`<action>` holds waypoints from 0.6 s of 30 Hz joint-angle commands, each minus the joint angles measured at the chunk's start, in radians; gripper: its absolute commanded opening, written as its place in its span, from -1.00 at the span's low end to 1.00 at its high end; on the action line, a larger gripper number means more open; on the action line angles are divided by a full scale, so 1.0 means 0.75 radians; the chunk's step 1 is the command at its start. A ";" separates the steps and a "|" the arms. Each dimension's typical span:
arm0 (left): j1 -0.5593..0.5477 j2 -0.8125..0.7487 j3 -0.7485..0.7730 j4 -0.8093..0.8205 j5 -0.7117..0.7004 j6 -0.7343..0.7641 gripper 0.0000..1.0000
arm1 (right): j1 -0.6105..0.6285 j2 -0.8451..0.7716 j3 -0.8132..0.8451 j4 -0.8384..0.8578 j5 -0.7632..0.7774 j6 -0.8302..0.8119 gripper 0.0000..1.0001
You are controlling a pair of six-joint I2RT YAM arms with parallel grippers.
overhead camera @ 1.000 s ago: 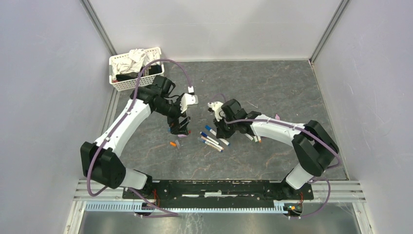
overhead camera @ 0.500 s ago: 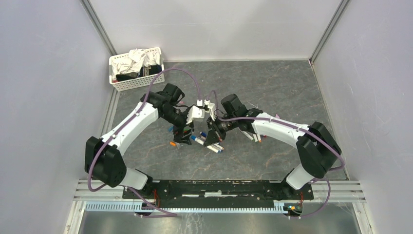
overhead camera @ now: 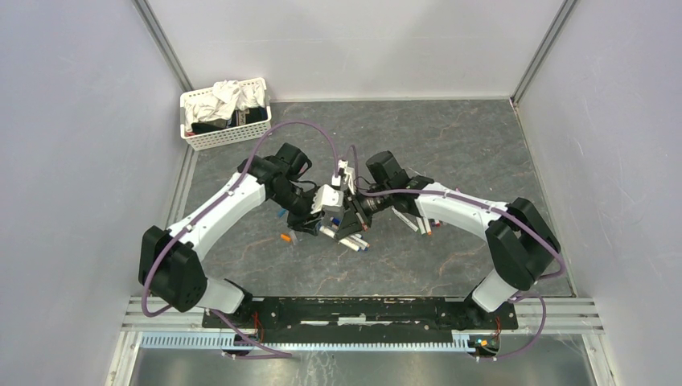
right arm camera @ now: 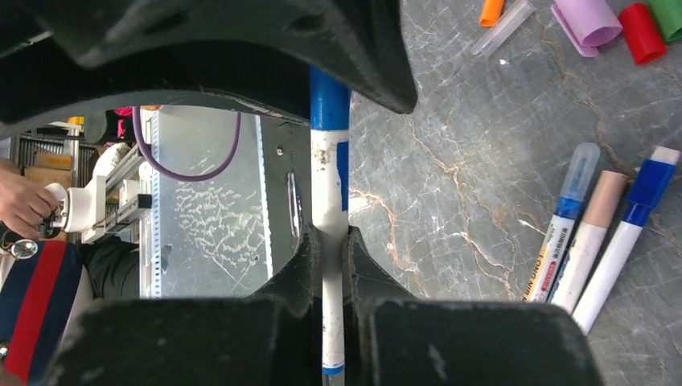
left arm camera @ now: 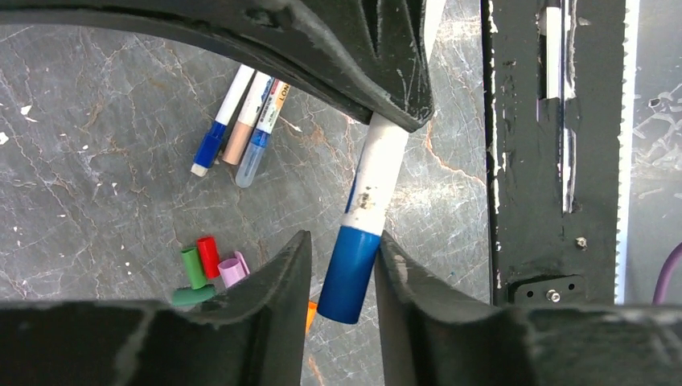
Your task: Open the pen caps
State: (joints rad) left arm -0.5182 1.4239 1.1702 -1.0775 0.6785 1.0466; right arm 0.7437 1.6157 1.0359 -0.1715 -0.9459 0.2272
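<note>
My right gripper (right arm camera: 330, 235) is shut on the white barrel of a pen (right arm camera: 330, 177) and holds it in the air. The pen's blue cap (left arm camera: 350, 273) sits between the fingers of my left gripper (left arm camera: 343, 241). The cap touches the right finger (left arm camera: 402, 273), and a gap shows at the other finger, so the jaws are open. In the top view the two grippers (overhead camera: 326, 221) (overhead camera: 347, 223) meet nose to nose at mid-table. Loose pen caps lie on the table below: green (left arm camera: 191, 267), red (left arm camera: 208, 256), purple (left arm camera: 233, 269) and orange (left arm camera: 310, 314).
Three capped pens (left arm camera: 241, 129) lie side by side on the marble top. More pens (overhead camera: 418, 225) lie under the right arm. A white basket (overhead camera: 223, 112) of cloths stands at the back left. The black rail (overhead camera: 362, 310) runs along the near edge.
Both arms swung together to mid-table. The right gripper lifted the pen up, and the left gripper's jaws narrowed from wide open around its blue cap.
</note>
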 commanded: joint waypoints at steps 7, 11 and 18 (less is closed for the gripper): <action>-0.064 -0.037 0.023 0.011 -0.066 0.019 -0.94 | -0.005 0.045 0.034 0.092 -0.050 0.076 -0.41; -0.074 -0.024 0.048 0.011 -0.057 -0.004 -0.95 | 0.014 0.073 0.014 0.257 -0.065 0.199 -0.11; -0.074 -0.018 0.072 0.002 -0.062 0.000 -0.96 | 0.029 0.122 0.046 0.276 -0.085 0.220 -0.52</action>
State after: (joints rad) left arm -0.5701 1.4235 1.1774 -1.0966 0.6304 1.0599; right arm 0.7609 1.6943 1.0466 -0.0067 -0.9741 0.3706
